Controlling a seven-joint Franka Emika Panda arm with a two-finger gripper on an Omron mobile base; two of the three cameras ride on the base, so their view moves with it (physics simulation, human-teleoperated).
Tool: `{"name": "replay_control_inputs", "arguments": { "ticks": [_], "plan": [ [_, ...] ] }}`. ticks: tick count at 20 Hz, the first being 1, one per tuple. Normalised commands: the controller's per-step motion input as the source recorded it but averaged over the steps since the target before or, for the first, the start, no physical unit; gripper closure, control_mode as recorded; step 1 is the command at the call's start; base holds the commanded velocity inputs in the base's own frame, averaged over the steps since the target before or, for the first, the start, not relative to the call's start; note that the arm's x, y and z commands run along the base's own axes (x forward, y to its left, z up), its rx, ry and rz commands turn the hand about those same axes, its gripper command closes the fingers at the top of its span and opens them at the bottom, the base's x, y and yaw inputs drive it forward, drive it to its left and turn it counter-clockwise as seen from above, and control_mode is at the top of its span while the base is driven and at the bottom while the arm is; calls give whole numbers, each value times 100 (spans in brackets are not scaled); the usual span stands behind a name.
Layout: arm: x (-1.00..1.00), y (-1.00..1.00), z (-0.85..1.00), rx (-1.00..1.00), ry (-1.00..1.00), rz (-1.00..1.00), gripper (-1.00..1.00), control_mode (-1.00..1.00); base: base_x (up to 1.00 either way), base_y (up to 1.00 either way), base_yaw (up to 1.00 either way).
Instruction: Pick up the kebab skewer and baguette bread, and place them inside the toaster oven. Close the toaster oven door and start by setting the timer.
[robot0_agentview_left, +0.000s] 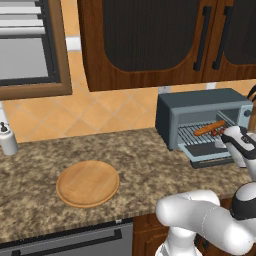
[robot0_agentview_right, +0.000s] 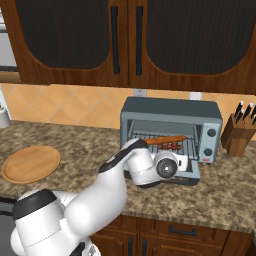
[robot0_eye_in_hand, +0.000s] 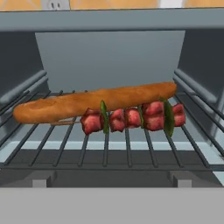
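Note:
The toaster oven (robot0_agentview_left: 200, 102) (robot0_agentview_right: 170, 107) stands on the counter with its door (robot0_agentview_left: 210, 152) dropped open. On its wire rack (robot0_eye_in_hand: 65, 144) lies the long baguette bread (robot0_eye_in_hand: 96, 103) (robot0_agentview_left: 210, 128) (robot0_agentview_right: 165, 139). The kebab skewer (robot0_eye_in_hand: 131, 118) (robot0_agentview_right: 169, 145), with red chunks and green bits, lies just in front of the bread and touches it. My gripper (robot0_agentview_left: 231, 137) (robot0_agentview_right: 172, 161) hovers over the open door, facing into the oven, apart from the food. It is open and holds nothing.
A round wooden plate (robot0_agentview_left: 88, 183) (robot0_agentview_right: 31, 163) sits bare on the counter to the left. A knife block (robot0_agentview_right: 239, 132) stands right of the oven, whose knobs (robot0_agentview_right: 211, 133) are on its right side. A white dispenser (robot0_agentview_left: 7, 137) is far left.

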Motion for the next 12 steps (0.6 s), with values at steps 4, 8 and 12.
{"name": "replay_control_inputs", "arguments": {
  "ticks": [4,8,12],
  "plan": [
    [9,0,-14,0,0,0,-100,-100,0,0,0],
    [2,0,-19,0,0,0,-100,-100,0,0,0],
    [9,0,-5,0,0,0,-100,-100,0,0,0]
  ]
}}
